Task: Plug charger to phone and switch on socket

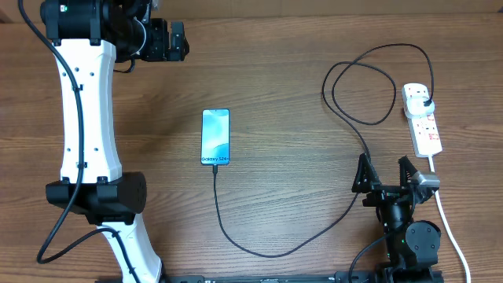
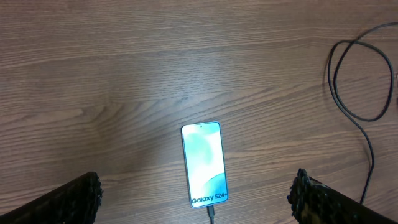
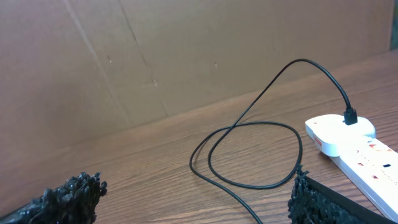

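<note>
Wood table (image 1: 299,47) carried only the task gear. The phone (image 1: 215,137) lay flat mid-table, screen lit blue, dark text at its near end. The charger (image 1: 215,192) had its connector tip (image 2: 211,213) at the phone's near edge. Whether it was fully seated couldn't be told. From there the cable swept toward the table front and curved up past the R gripper (image 1: 385,174). It made a loose loop, then ended at the black plug (image 1: 425,101) seated in the far end of the socket (image 1: 422,118). The socket lay far right w/ its thick white cord (image 1: 449,226) trailing toward the front edge, just beside the R arm. The cable passed close by the R gripper's left finger; nothing lay btwn that gripper and the socket. A cardboard wall (image 3: 124,62) backed the table.

The red switches were too small to read as on or off. The cable's lower part was cut off in the L wrist view, and the R wrist view cropped the socket's near end.

The L arm stood up from its base at front left, w/ the L gripper (image 1: 178,41) held high near the far edge, camera looking down on the phone. Its fingers (image 2: 78,200) were spread wide w/ nothing btwn them. The R arm sat folded low at front right, pointing toward the far edge. Its fingers (image 3: 71,198) were likewise wide apart, gripping nothing.
</note>
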